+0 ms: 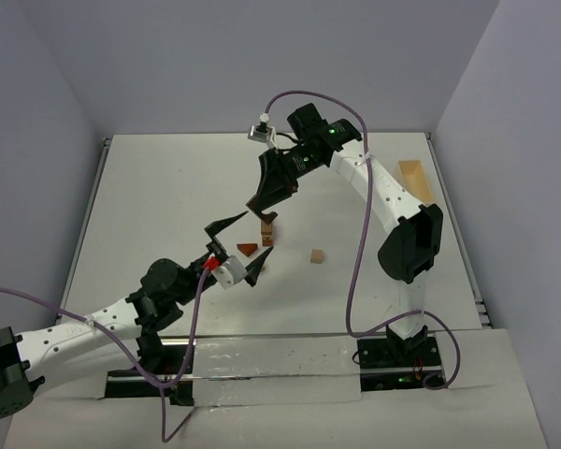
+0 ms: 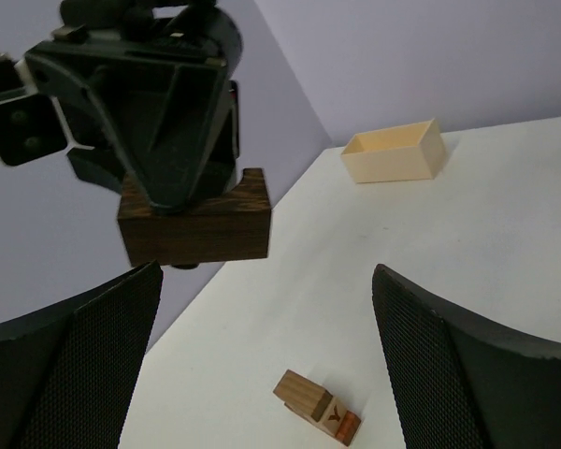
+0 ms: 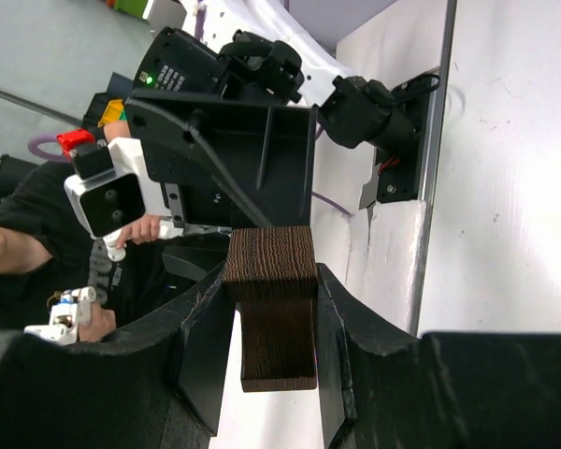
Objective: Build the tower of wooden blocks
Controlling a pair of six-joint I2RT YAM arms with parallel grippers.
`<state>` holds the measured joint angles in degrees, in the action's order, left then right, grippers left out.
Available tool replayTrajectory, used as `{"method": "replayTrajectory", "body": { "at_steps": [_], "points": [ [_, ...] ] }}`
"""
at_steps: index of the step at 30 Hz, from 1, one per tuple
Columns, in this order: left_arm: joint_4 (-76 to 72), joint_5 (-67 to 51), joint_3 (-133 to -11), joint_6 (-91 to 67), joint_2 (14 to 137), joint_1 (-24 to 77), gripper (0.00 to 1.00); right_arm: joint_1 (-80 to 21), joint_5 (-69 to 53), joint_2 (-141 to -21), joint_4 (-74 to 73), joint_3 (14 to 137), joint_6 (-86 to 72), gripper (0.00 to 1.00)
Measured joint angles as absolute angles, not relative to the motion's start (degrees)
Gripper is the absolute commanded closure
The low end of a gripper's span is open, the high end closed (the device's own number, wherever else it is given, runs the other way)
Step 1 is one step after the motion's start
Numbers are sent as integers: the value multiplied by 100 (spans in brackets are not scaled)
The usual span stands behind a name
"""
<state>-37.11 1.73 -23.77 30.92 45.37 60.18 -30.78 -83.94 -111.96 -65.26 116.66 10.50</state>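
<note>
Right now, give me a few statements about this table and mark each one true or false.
1. The right claw grips a dark wood block. True.
2. The left claw is shut on a block. False: it is wide open and holds nothing.
3. The pale box stands on the table. True.
4. The tan cube sits inside the pale box. False: it lies alone on the table, well apart from the box.
</note>
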Motion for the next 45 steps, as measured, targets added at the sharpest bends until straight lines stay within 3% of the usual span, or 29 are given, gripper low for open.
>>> {"method": "replayTrajectory", "body": {
  "at_steps": [12, 40, 45],
  "points": [
    [-4088, 1427, -2436, 2881, 4598, 6066, 1, -3033, -8394, -11196, -6676, 11668, 1291, 100],
    [-4378, 1068, -2565, 2792, 4888, 6221, 1, -3197, -8394, -11196, -6685, 11740, 1288, 100],
    [-4383, 1068, -2567, 2842, 4901, 6222, 8, -3240, -8394, -11196, -6685, 11740, 1288, 100]
  ]
}}
